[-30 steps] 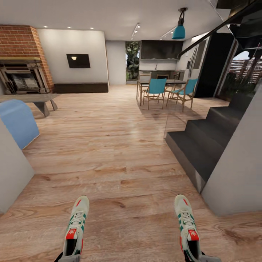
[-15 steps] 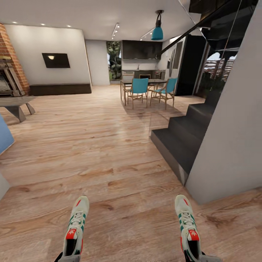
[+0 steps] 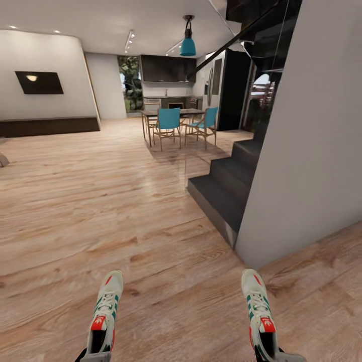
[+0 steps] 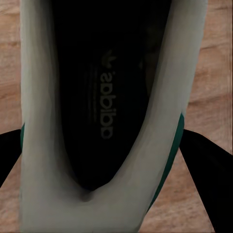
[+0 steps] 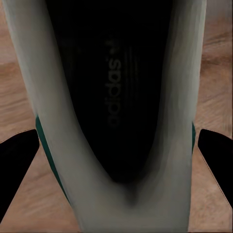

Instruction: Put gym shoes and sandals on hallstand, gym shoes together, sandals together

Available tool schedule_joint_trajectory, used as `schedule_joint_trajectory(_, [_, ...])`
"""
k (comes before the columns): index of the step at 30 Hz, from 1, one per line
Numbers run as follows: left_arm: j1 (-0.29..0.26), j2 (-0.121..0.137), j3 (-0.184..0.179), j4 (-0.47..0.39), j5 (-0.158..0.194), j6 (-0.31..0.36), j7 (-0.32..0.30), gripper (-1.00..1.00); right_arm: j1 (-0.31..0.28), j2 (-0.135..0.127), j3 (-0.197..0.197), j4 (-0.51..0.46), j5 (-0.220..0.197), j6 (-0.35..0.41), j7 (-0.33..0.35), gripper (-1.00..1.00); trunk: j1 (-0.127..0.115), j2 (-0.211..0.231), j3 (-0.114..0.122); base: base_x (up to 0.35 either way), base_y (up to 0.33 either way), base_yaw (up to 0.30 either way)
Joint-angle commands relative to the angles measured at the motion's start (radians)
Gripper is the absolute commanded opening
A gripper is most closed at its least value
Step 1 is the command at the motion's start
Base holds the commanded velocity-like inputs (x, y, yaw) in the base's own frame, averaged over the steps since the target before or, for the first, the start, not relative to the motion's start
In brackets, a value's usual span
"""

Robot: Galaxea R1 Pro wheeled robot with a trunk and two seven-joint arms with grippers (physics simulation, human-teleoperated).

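Two white gym shoes with green stripes and red-orange accents hang above the wood-plank corridor floor (image 3: 100, 211), toes pointing forward. My left gripper (image 3: 93, 356) is shut on the heel of the left gym shoe (image 3: 105, 314). My right gripper (image 3: 274, 356) is shut on the heel of the right gym shoe (image 3: 259, 311). The left wrist view looks into the dark inside of its shoe (image 4: 107, 97), with black fingers (image 4: 208, 170) on both flanks. The right wrist view shows the same on the other shoe (image 5: 116, 97), gripped by fingers (image 5: 216, 155). The sandals and the hallstand are out of view.
A pale wall (image 3: 306, 141) rises close at the right, with dark stairs (image 3: 226, 186) beside it. Farther off stand a dining table with teal chairs (image 3: 168, 123) and a teal pendant lamp (image 3: 188, 46). Wood floor stretches ahead and to the left.
The whole view has swung to the right: the fireplace and blue seat have left the frame and the wall and stairs have come closer. Both shoes stay in the grippers.
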State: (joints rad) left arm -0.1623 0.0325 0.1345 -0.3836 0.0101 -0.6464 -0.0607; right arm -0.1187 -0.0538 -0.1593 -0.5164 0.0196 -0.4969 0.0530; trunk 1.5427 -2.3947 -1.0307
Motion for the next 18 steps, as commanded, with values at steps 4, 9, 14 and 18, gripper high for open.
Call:
schedule_joint_trajectory(4, [0.0,0.0,0.005,0.0,0.001,-0.002,-0.007,-1.0,-0.001,0.001,-0.005,0.001,0.002,-0.004,0.005,-1.0,0.0,0.0,-0.001,0.0,0.0,-0.3])
schedule_joint_trajectory(9, [0.0,-0.001,0.005,0.0,0.0,-0.002,-0.007,-1.0,-0.001,0.001,-0.005,0.001,0.002,-0.004,0.005,-1.0,0.0,0.0,-0.001,0.0,-0.001,-0.3])
schedule_joint_trajectory(14, [0.0,-0.002,0.005,0.0,-0.014,-0.002,-0.007,-1.0,-0.001,0.001,-0.005,0.001,0.002,-0.005,0.005,-1.0,0.0,0.0,-0.001,0.0,-0.154,-0.3])
schedule_joint_trajectory(18, [0.0,-0.002,0.005,0.0,-0.025,-0.002,-0.007,-1.0,-0.001,0.001,-0.005,0.001,0.001,-0.005,0.005,-1.0,0.0,0.0,-0.001,-0.017,-0.258,-0.3])
